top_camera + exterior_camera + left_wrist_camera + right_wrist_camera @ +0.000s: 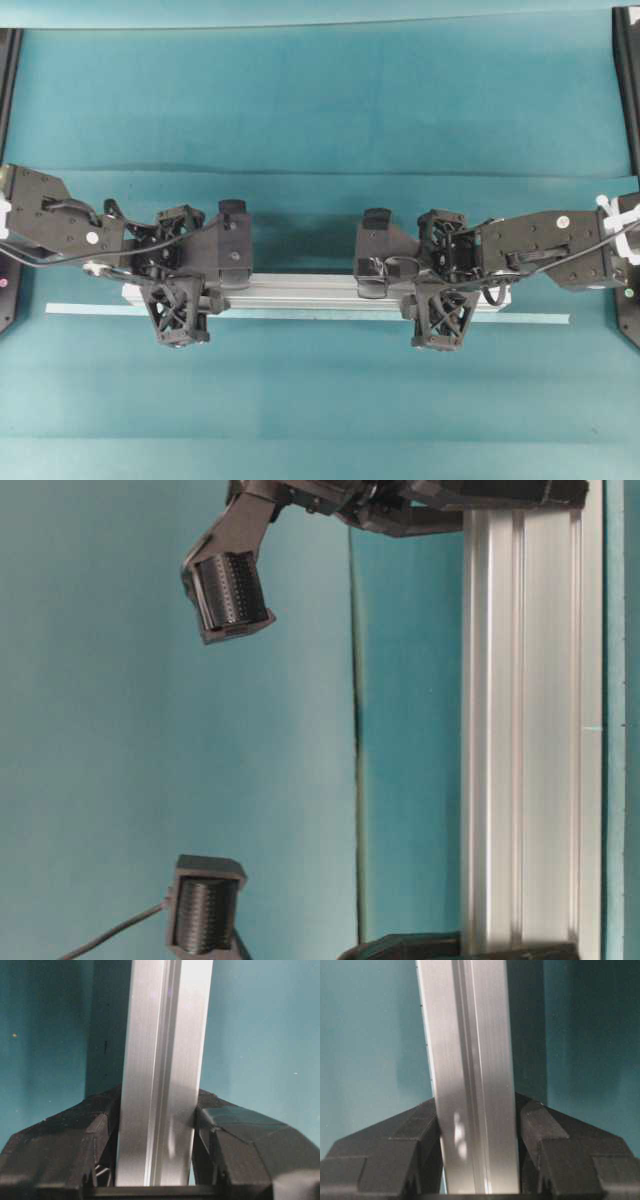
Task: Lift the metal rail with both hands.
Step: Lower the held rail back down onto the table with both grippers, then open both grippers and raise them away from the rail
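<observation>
Overhead, rail: the metal rail (320,291) runs left to right across the teal table (320,100), its long axis crossing both grippers at right angles.
Overhead, left gripper (185,285): straddles the rail close to its left end, one finger on each long side.
Overhead, right gripper (440,290): straddles it nearer the right end; each arm has its own end, neither reaching across.
Overhead, strip: a thinner pale flat strip (540,318) lies just beside the rail, on the side of the lower fingers.
Table-level: the rail (525,730) shows between the two arms; I cannot tell whether it has left the table.
Left wrist: the rail (162,1075) runs straight out ahead of the gripper (155,1147), both fingers pressed on its sides, clamped.
Right wrist: same hold, the rail (470,1070) centred in the gripper (477,1147), fingers tight on both faces.
Next move: likely an even rise, both ends together, to keep the bar level.
</observation>
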You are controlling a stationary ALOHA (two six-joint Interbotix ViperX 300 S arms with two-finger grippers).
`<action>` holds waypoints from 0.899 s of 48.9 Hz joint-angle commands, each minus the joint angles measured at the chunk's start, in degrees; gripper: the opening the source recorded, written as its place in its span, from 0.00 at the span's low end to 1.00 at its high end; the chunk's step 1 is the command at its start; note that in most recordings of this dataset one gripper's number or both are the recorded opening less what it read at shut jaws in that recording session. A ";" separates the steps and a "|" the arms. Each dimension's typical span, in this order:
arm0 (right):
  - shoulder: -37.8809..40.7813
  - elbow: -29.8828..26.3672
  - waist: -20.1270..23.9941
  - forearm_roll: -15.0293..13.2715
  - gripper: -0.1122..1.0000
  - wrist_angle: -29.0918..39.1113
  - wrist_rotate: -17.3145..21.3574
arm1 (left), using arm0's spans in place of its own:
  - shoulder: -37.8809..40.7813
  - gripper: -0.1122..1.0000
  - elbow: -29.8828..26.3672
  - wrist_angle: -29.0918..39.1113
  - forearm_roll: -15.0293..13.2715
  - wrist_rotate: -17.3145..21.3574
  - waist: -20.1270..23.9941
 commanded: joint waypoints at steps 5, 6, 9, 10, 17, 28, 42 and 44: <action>2.55 1.23 -0.88 -0.09 0.44 -0.62 0.09 | 0.18 0.42 0.09 -4.31 -0.18 -0.44 0.35; 2.55 1.23 -0.88 -0.18 0.44 -0.70 0.09 | 0.18 0.42 0.09 -4.75 -0.26 -0.35 0.35; 2.55 1.23 -1.14 -0.26 0.44 -0.70 0.00 | 0.26 0.42 0.00 -5.62 -0.26 -0.35 0.35; 2.55 1.32 -1.14 -0.18 0.44 -0.70 0.09 | 0.26 0.42 0.09 -5.80 -0.18 -0.35 0.35; 2.55 1.32 -1.23 -0.26 0.44 -0.79 0.09 | 0.26 0.42 0.26 -5.62 -0.18 -0.35 0.35; 2.55 1.23 -1.23 0.00 0.44 -0.88 0.18 | 0.09 0.42 0.88 -5.62 -0.18 -0.35 -0.18; 2.46 1.23 -1.23 0.09 0.45 -1.14 0.70 | 0.26 0.42 0.79 -6.06 -0.18 -0.35 -0.44; 2.55 1.23 -1.14 0.18 0.45 -1.14 0.79 | 0.35 0.42 0.88 -6.06 -0.26 -0.35 -0.44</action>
